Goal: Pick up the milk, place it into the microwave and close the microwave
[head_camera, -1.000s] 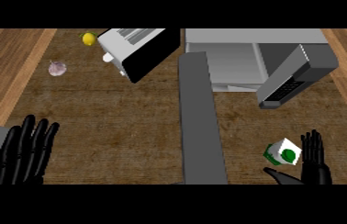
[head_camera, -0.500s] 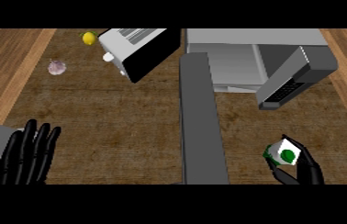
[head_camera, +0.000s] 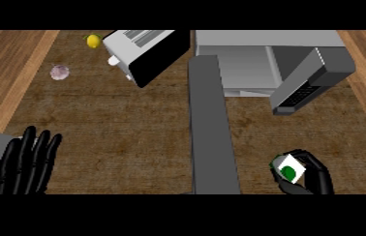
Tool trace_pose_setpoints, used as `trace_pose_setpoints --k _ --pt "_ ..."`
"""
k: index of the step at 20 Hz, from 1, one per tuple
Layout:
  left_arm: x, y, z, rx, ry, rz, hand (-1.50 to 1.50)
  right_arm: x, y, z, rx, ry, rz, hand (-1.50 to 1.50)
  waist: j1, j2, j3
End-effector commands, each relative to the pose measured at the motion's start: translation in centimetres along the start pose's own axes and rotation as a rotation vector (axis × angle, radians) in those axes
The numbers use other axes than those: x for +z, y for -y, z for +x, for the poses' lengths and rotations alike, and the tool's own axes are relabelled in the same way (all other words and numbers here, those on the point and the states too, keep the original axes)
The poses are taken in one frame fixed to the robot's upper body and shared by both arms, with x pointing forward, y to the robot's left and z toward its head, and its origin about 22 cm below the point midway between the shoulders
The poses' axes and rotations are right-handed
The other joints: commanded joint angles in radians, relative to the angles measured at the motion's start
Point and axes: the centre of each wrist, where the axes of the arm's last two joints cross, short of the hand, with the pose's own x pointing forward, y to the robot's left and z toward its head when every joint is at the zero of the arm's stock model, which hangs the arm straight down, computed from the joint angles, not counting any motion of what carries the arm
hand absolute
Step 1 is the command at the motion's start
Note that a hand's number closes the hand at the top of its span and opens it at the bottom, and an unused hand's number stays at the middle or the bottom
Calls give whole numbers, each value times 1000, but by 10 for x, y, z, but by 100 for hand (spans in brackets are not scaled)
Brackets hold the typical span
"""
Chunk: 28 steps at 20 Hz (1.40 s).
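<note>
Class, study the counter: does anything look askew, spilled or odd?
Nothing spilled. The toaster sits skewed to the counter edges, and the microwave door hangs open. The right hand holds the milk tilted.

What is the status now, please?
Right hand fingers curled round milk. Left hand open, resting. Microwave door open, path looks clear.

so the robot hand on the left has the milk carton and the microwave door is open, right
Not quite. The head view shows the right robot hand curled round the milk carton; the left robot hand rests open at the lower left edge. The microwave door is open, as you said.
</note>
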Motion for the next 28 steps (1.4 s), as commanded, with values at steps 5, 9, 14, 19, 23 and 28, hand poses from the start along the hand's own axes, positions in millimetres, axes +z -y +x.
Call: trace_pose_setpoints --k 5,9,14,19,23,28 --pt "15 -12 -6 -8 -12 0 -150 -13 -25 11 -140 152 141 150 0 -1 5" --pt "7 -11 -20 9 -14 11 -150 -9 -49 13 -161 158 238 150 -4 2 5" --pt "12 -20 -5 12 -29 34 -150 -31 -75 37 -109 174 185 150 -2 2 5" --pt "16 -36 -14 -6 -29 43 -150 -48 -113 62 -75 199 174 150 -3 1 5" --pt "18 -26 -27 30 -21 29 -150 -93 -135 75 -4 202 218 150 3 3 5" --pt "13 -31 -23 -3 -32 37 -150 -142 -159 105 104 168 141 150 6 3 5"
